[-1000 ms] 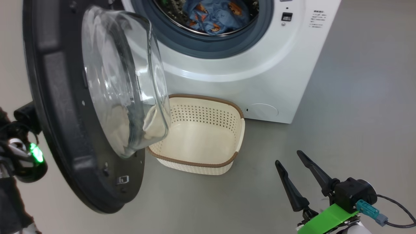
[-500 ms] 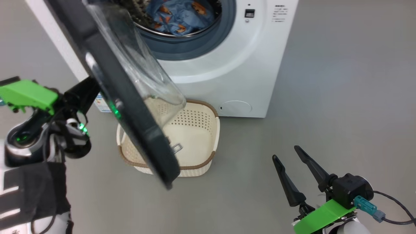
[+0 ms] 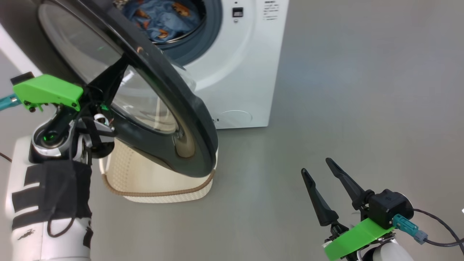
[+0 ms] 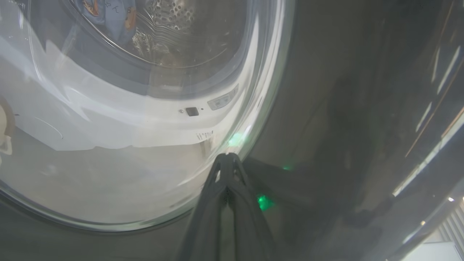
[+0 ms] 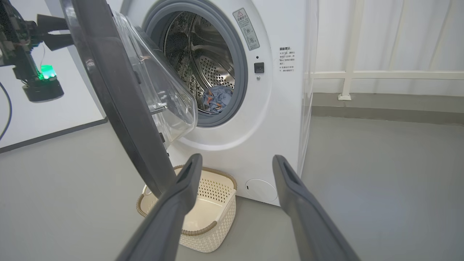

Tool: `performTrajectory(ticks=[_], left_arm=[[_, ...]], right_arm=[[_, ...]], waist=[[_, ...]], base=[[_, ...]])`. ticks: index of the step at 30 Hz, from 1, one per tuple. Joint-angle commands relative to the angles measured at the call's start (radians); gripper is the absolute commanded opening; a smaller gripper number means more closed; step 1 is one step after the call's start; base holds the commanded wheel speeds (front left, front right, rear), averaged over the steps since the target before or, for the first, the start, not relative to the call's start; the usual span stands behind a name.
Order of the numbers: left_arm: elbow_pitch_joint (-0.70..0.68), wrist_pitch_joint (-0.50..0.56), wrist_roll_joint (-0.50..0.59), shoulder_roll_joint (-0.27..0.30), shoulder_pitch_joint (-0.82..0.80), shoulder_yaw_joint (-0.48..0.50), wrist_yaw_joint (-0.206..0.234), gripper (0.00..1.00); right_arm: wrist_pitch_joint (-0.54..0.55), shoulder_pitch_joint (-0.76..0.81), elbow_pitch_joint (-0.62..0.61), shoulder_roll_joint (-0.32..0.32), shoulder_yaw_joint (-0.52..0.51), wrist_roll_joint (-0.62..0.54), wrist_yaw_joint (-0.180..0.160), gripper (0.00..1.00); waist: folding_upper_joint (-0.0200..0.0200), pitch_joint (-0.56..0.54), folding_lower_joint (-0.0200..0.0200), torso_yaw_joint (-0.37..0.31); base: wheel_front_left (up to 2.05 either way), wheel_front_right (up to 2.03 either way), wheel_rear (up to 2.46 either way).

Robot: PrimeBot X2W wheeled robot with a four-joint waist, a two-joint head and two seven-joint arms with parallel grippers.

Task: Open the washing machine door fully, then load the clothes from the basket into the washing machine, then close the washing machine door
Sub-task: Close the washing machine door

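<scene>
Arms apart: left tool [image 4: 227, 159], pinched closed, touches the washing machine door [image 3: 195, 119]; right tool [image 3: 316, 165] hovers spread.

Head view: from high up, tilted forward and down over the washing machine [image 3: 246, 72] front, the basket [image 3: 163, 197] and the floor; middling range.
Left wrist view: hard against the outer face of the washing machine door [image 4: 326, 108], peering through its glass toward the drum [image 4: 174, 29].
Right wrist view: low, roughly level, farther back, facing the machine front.
Shared by all three: door and drum mouth.
</scene>
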Motion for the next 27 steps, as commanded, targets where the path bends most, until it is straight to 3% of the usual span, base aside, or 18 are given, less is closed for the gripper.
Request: performTrajectory(ticks=[1, 19, 27], left_arm=[[-0.011, -0.005, 0.004, 0.024, -0.044, 0.011, -0.017, 0.0], [0.143, -0.05, 0.01, 0.025, -0.107, 0.014, -0.104, 0.0], [0.12, -0.083, 0.112, 0.079, -0.041, -0.045, -0.128, 0.0]], right_arm=[[-0.005, -0.035, -0.021, 0.008, 0.02, 0.018, 0.002, 1.0], [-0.005, -0.031, -0.018, 0.014, 0.011, 0.017, 0.002, 1.0], [-0.005, -0.014, -0.019, 0.024, -0.001, 0.014, 0.002, 1.0]], waist=[[0.0, 0.001, 0.0, -0.02], [0.0, -0.007, 0.0, -0.072], [0.0, -0.031, 0.0, -0.064]], base=[[0.0, 0.0, 0.0], [0.0, 0.0, 0.0], [0.0, 0.0, 0.0]])
